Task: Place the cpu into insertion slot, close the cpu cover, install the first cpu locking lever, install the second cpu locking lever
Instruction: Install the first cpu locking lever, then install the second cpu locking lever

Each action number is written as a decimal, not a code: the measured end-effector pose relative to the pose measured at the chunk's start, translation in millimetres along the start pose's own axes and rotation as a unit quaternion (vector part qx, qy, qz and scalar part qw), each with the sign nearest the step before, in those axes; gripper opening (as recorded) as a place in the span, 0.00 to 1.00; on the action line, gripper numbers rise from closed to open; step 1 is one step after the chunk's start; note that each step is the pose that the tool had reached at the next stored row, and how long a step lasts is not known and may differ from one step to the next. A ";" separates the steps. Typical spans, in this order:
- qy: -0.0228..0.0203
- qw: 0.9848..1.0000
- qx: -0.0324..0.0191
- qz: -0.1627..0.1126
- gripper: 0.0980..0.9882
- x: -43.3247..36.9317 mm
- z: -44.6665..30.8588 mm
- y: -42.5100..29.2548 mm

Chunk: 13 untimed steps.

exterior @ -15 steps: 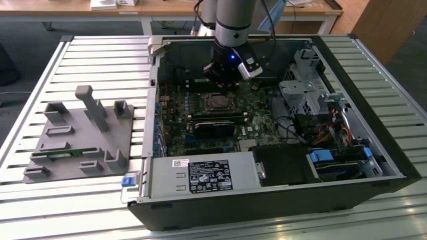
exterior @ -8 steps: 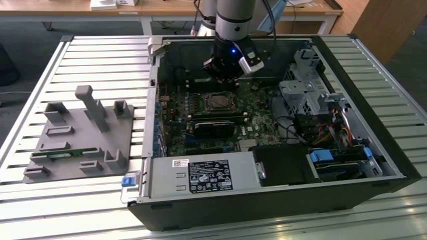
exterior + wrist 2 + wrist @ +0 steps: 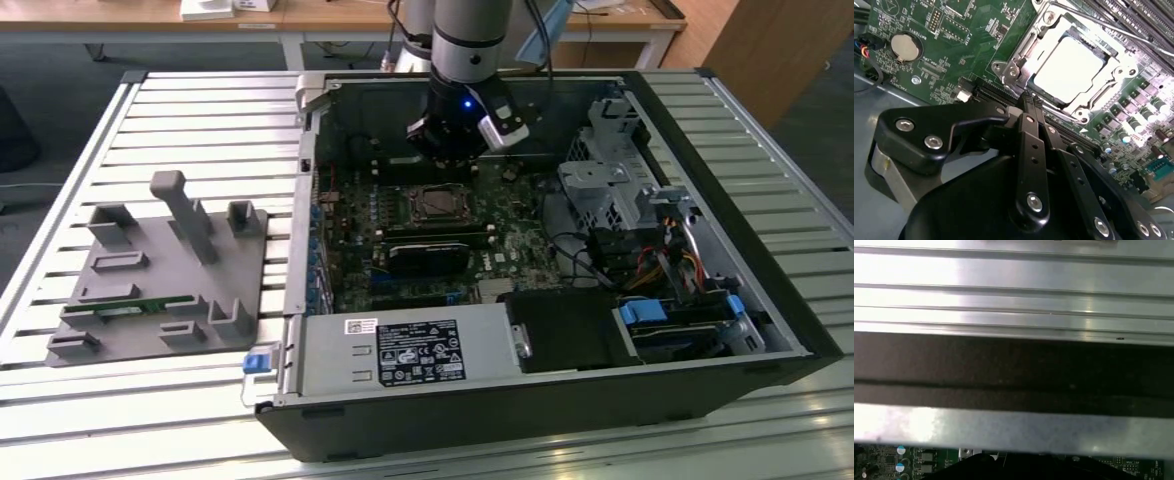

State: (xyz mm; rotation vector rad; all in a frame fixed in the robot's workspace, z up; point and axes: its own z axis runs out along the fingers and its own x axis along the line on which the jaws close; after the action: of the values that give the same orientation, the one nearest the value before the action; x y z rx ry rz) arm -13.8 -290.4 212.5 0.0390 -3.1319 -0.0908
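One black gripper (image 3: 1030,101), fingers pressed together, is beside the silvery square cpu (image 3: 1068,68) inside the open black computer case (image 3: 747,330) on the slatted metal table (image 3: 187,110).

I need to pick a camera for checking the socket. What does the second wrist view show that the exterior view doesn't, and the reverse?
Second wrist view alone: the cpu lying in its socket with the cpu cover framing it, and the gripper with fingers together nearby. Exterior view alone: the whole computer case and a grey fixture beside it. Both: the green motherboard around the socket.
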 end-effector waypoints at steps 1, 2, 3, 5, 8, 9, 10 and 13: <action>0.000 1.000 0.000 0.000 0.01 0.0 0.0 -0.3; 0.000 1.000 0.000 0.000 0.01 0.0 0.0 -0.5; 0.000 1.000 0.000 0.000 0.01 -0.1 0.0 -0.8; 0.000 1.000 0.000 0.000 0.01 -0.1 0.0 -1.3; 0.000 1.000 0.000 0.000 0.01 -0.3 0.0 -1.9; 0.000 1.000 0.000 0.000 0.01 -0.3 0.0 -2.1; 0.000 1.000 0.000 0.000 0.01 -0.3 0.0 -2.3; 0.000 1.000 0.000 0.000 0.01 -0.4 -0.1 -3.0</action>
State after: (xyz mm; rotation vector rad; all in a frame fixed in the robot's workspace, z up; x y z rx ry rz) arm -13.3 -293.4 212.5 0.0392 -3.1319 -0.0906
